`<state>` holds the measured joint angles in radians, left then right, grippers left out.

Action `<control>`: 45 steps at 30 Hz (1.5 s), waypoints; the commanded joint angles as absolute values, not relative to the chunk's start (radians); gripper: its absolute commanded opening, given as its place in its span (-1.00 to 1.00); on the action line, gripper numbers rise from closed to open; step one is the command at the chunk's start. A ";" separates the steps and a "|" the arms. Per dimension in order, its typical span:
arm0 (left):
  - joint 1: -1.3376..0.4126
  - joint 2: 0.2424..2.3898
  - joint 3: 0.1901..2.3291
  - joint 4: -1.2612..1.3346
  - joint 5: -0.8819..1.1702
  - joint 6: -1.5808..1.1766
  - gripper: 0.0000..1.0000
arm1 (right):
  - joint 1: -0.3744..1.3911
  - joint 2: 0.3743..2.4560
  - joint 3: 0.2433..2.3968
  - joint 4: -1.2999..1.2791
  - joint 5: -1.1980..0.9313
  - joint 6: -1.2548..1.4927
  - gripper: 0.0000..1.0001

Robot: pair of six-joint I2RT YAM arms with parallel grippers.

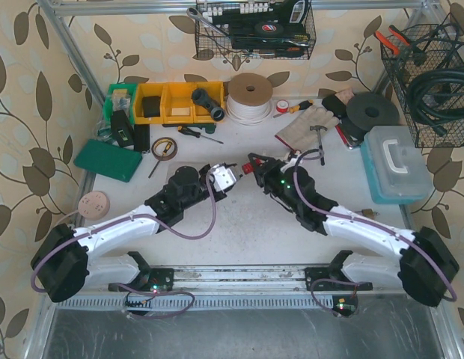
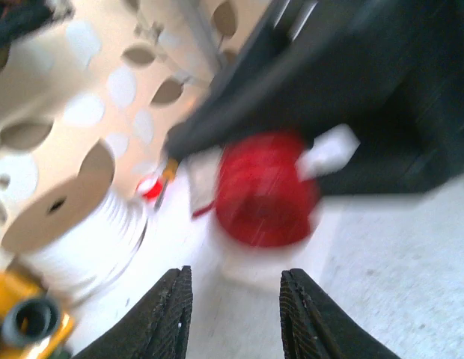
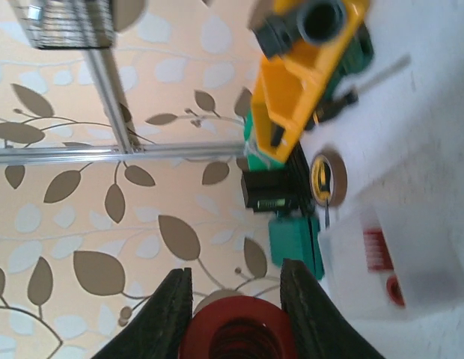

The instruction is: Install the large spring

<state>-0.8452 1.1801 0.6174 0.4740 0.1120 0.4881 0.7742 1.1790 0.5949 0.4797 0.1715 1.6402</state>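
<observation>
The large red spring (image 3: 236, 334) sits between the fingers of my right gripper (image 3: 233, 314), which is shut on it and holds it above the table. In the top view the right gripper (image 1: 254, 164) is at the table's middle, facing the left gripper (image 1: 219, 178). A pale see-through box with red parts inside stands on the table under the left gripper. In the blurred left wrist view the spring (image 2: 258, 187) hangs just ahead of the left gripper (image 2: 236, 314), whose jaws are open and empty.
Yellow bins (image 1: 176, 101) and a spool of white cord (image 1: 250, 97) stand at the back. A green case (image 1: 108, 159) and tape roll (image 1: 164, 148) lie at the left. Gloves with a hammer (image 1: 307, 129) and a blue-lidded box (image 1: 393, 161) are at the right. Wire baskets (image 1: 254, 30) hang above.
</observation>
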 commanded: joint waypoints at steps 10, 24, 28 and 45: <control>-0.777 1.223 0.759 0.099 -0.132 0.109 0.50 | 0.765 1.009 0.739 0.361 0.566 0.536 -1.00; -0.657 1.147 0.678 -0.005 -0.106 -0.151 0.62 | 0.499 1.410 0.793 0.449 0.334 0.201 -1.00; -0.658 1.143 0.634 0.018 -0.112 -0.155 0.63 | 0.488 1.537 0.855 0.447 0.320 0.211 -1.00; -0.658 1.113 0.612 0.040 -0.003 -0.161 0.63 | 0.520 1.782 0.959 0.494 0.435 0.180 -1.00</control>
<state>-0.6582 1.1515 0.6144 0.0040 -0.0395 -0.1448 0.5133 1.7615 0.9115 0.4400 0.3855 0.1993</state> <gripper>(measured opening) 0.816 0.264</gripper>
